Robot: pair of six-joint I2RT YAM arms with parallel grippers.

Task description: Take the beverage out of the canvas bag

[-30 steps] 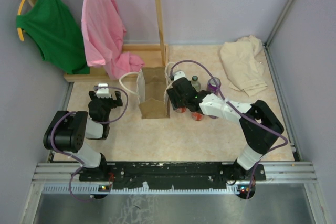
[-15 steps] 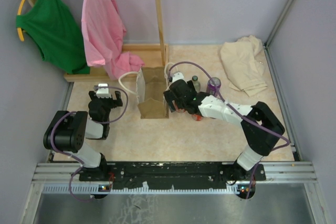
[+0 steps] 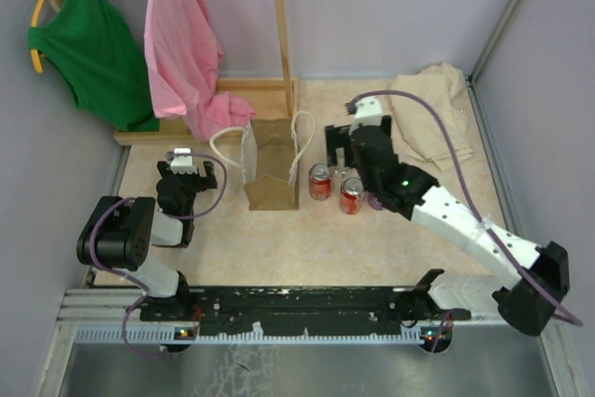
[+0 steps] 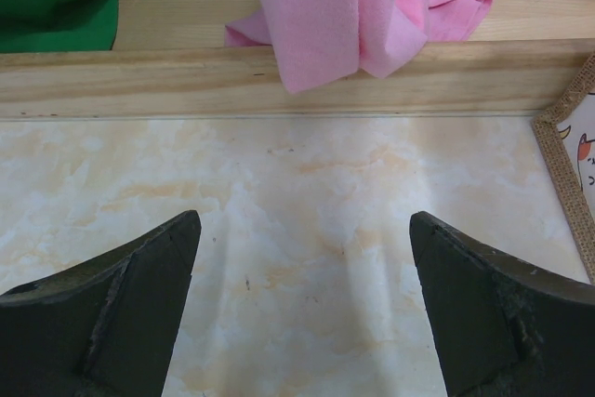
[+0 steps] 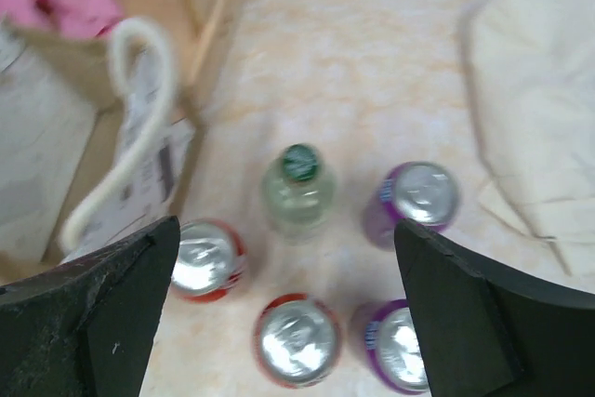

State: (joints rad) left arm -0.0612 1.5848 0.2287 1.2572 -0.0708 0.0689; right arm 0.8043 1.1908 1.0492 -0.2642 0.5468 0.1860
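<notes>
The tan canvas bag [image 3: 272, 174] stands upright with its white loop handles [image 3: 304, 132] raised; its side and a handle show at the left of the right wrist view [image 5: 130, 127]. Just right of it stands a red can [image 3: 319, 181] [image 5: 206, 259], a beverage, with a second red can [image 3: 351, 195] [image 5: 297, 339] beside it. My right gripper [image 3: 344, 157] [image 5: 286, 225] hovers open above the drinks, holding nothing. My left gripper [image 3: 186, 172] [image 4: 305, 220] rests open left of the bag, over bare table.
A green-capped bottle [image 5: 297, 191] and a purple can [image 5: 420, 197] [image 5: 400, 346] stand behind the red ones, another purple can to their right. A cream cloth heap [image 3: 432, 118] lies at the back right. A wooden rack base [image 4: 279, 81] with a pink shirt [image 3: 186, 53] and green shirt [image 3: 88, 44] lines the back left.
My right gripper opened, let go of the red can beside the bag, then lifted and drew back to the right. The can stays standing. The left arm has not moved.
</notes>
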